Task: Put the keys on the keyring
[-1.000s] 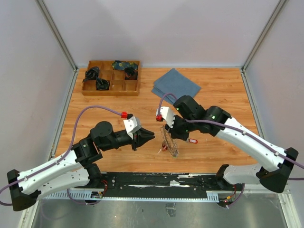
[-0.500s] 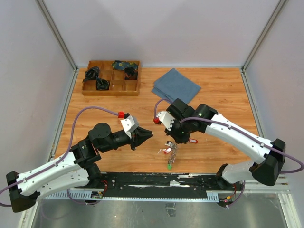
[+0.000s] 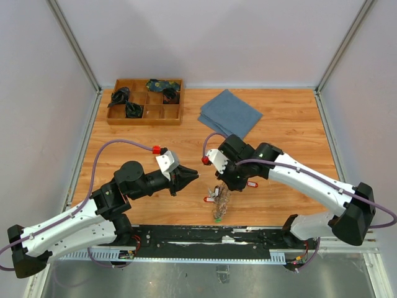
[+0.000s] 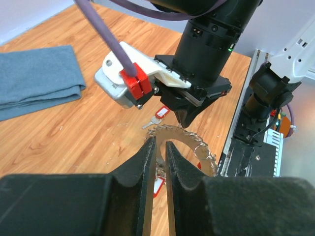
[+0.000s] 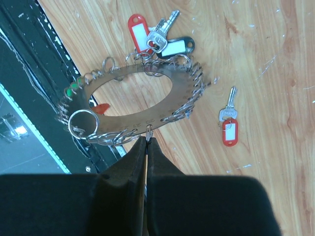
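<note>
The keyring (image 5: 147, 119) is a flat metal ring edged with small loops. It hangs from my right gripper (image 5: 146, 142), which is shut on one small loop at its rim. Keys with a red tag (image 5: 139, 30) and a black tag (image 5: 176, 46) hang on it. From above, the keyring (image 3: 222, 197) dangles below my right gripper (image 3: 228, 185), just over the wood. One loose key with a red tag (image 5: 229, 129) lies on the table right of it (image 3: 252, 184). My left gripper (image 3: 193, 176) is empty, its jaws a narrow gap apart, pointing at the keyring (image 4: 184, 135) from the left (image 4: 160, 145).
A wooden compartment tray (image 3: 144, 101) with dark items stands at the back left. A folded blue cloth (image 3: 229, 112) lies at the back middle. A black rail (image 3: 205, 239) runs along the near edge, close under the hanging keyring.
My right gripper has moved toward the near edge with the keyring, which now hangs edge-on. My left gripper has barely moved.
</note>
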{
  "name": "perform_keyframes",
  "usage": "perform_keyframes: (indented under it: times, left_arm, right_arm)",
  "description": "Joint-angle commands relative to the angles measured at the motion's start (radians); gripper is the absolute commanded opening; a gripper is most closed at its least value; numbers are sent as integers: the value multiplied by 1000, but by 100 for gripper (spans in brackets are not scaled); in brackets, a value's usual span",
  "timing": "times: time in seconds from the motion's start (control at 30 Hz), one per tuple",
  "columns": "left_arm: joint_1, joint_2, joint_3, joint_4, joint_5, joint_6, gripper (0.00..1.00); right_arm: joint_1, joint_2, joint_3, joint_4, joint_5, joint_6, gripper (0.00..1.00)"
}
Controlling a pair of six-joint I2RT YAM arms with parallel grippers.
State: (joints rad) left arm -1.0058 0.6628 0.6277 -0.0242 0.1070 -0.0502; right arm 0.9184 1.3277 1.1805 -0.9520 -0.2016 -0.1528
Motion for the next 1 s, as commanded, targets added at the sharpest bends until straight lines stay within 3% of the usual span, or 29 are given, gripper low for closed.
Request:
perform_keyframes:
  times: [0.0, 0.4, 0.8, 0.97]
  left_arm:
    - [-6, -12, 6, 16, -3, -1, 18]
    - [-6, -10, 0, 28, 17, -8, 18]
    - [-7, 41, -44, 132, 122, -62, 19]
    - [-5, 36, -64, 171, 133, -81, 20]
  right_arm:
    - [20, -95, -53, 129, -4, 33, 0]
    - [19, -473, -362, 655, -162, 75, 0]
    - [18, -631, -521, 1059, -186, 248, 0]
    - [17, -649, -536, 1126, -194, 234, 0]
